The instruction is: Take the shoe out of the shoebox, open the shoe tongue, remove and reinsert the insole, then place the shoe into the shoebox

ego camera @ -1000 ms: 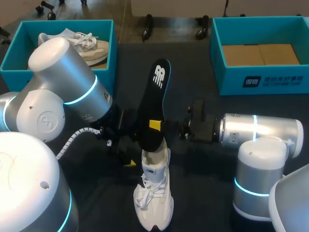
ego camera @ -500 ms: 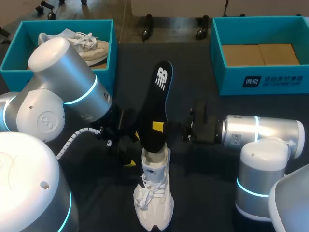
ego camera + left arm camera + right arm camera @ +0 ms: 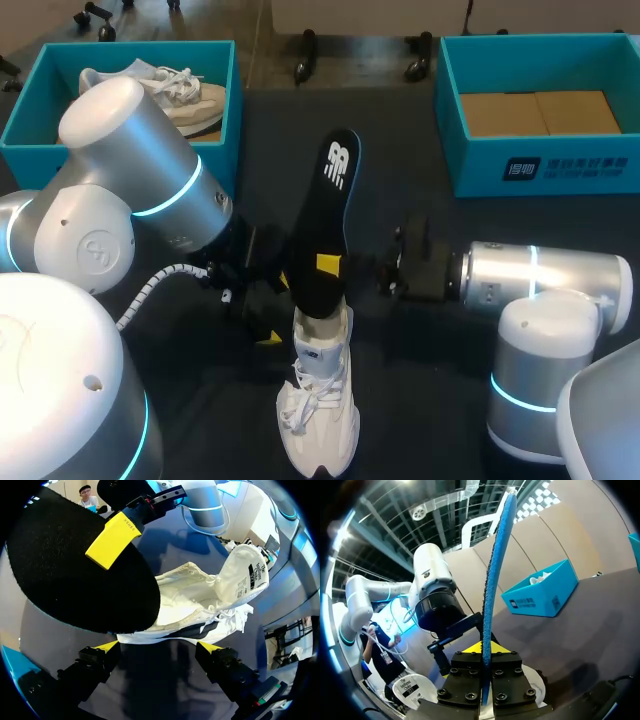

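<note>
A white shoe (image 3: 318, 405) lies on the dark table, toe toward the near edge. A black insole (image 3: 325, 215) stands upright with its lower end over the shoe's heel. My right gripper (image 3: 328, 265) is shut on the insole near that lower end. The right wrist view shows the insole's blue edge (image 3: 495, 580) rising from my right gripper (image 3: 486, 652). My left gripper (image 3: 262, 318) is open just left of the shoe's heel. In the left wrist view the shoe (image 3: 210, 600) lies ahead of my left gripper (image 3: 159, 647), its fingers spread wide, beside the insole (image 3: 75, 570).
A teal shoebox (image 3: 228, 120) at the back left holds another white shoe (image 3: 170, 90). A second teal box (image 3: 560, 165) at the back right shows a cardboard floor. Bare dark table lies between the boxes.
My right gripper has shifted the insole slightly to the right. The shoe and my left arm have stayed put.
</note>
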You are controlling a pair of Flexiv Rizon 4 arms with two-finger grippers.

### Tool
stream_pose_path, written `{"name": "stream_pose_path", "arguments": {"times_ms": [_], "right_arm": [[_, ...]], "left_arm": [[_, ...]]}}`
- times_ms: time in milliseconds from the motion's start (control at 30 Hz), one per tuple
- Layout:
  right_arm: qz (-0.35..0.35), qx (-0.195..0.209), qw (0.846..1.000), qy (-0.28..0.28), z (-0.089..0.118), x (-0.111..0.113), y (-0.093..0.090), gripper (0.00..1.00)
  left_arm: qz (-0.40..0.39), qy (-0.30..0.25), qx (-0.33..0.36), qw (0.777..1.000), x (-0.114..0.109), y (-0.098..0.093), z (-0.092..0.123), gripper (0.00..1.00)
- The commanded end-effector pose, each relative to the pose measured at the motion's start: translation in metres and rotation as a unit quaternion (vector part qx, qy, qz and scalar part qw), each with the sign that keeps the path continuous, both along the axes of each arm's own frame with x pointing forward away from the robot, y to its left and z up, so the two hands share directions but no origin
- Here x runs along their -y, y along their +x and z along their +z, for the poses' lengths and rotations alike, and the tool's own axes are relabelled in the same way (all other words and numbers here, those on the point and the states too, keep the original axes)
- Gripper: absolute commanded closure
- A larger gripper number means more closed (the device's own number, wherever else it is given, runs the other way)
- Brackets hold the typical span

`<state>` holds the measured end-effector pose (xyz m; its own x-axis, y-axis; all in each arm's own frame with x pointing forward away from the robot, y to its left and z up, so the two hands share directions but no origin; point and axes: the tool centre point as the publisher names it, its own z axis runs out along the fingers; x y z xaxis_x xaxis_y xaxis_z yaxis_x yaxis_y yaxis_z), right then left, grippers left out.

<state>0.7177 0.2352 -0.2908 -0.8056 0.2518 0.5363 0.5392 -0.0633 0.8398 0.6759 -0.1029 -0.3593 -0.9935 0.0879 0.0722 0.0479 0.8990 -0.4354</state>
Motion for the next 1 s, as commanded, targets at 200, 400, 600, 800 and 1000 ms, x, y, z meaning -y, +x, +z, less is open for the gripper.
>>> {"name": "stream_pose_path", "arguments": {"times_ms": [200, 400, 600, 800, 1000], "right_arm": [[0.028, 0.010, 1.000, -0.002, -0.004, -0.004, 0.000, 1.00], [0.038, 0.025, 0.999, 0.001, -0.005, -0.001, -0.005, 1.00], [0.048, 0.035, 0.998, 0.000, -0.008, 0.001, -0.010, 1.00], [0.053, 0.035, 0.998, -0.004, -0.011, 0.004, -0.011, 1.00], [0.070, 0.043, 0.997, -0.016, -0.014, 0.003, -0.011, 1.00]], "left_arm": [[0.000, 0.001, 0.001, 1.000, 0.000, -0.001, -0.001, 0.00], [0.000, 0.001, 0.001, 1.000, 0.000, -0.001, -0.001, 0.00], [0.000, 0.001, 0.001, 1.000, 0.000, -0.001, -0.001, 0.00], [0.000, 0.001, 0.001, 1.000, 0.000, -0.001, -0.001, 0.00], [0.000, 0.001, 0.001, 1.000, 0.000, -0.001, -0.001, 0.00]]}}
